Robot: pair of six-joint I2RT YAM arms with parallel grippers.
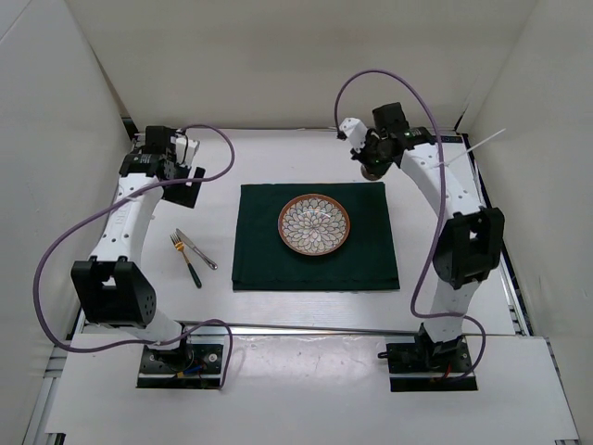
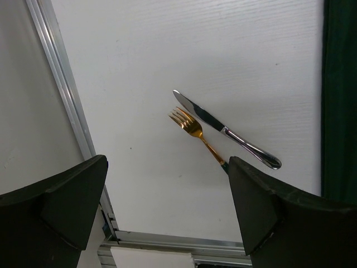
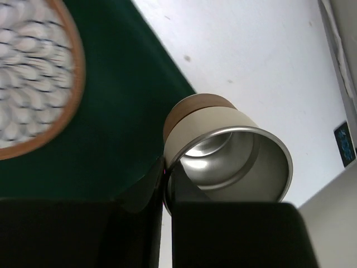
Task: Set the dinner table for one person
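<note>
- Your dinner table (image 1: pixel 296 306) fills the overhead view: a broad, flat, matte white rectangle edged with metal rails, both arm bases bolted at its 6 o'clock edge
- A dark green square cloth (image 1: pixel 259 250) lies flat at the middle of the table, its weave dull and unwrinkled
- A round plate (image 1: pixel 314 224) sits centred on the cloth; it has a brown rim and a white petal pattern outlined in dark lines
- At 9 o'clock of the cloth, on bare tabletop, you have a fork (image 1: pixel 185 260) and a knife (image 1: pixel 196 249) lying close together, tips nearly touching and handles spreading apart
- In the left wrist view the fork (image 2: pixel 192 129) is glossy gold with a dark handle end, and the knife (image 2: pixel 223 129) is polished silver with a rounded handle
- Your left gripper (image 2: pixel 167 167) hangs at about 12 o'clock of the cutlery with its black fingers spread wide, holding nothing
- Your right gripper (image 3: pixel 166 178) is at 1 o'clock of the plate, by the cloth's far right corner
- Its fingers are pinched together on the rim of a cup (image 3: pixel 223 128), one pad inside and one outside the wall
- The cup is cylindrical, with a smooth cream outside, a brown band at the base and a shiny brushed-metal inside
- You cannot tell whether the cup's base touches the surface
</note>
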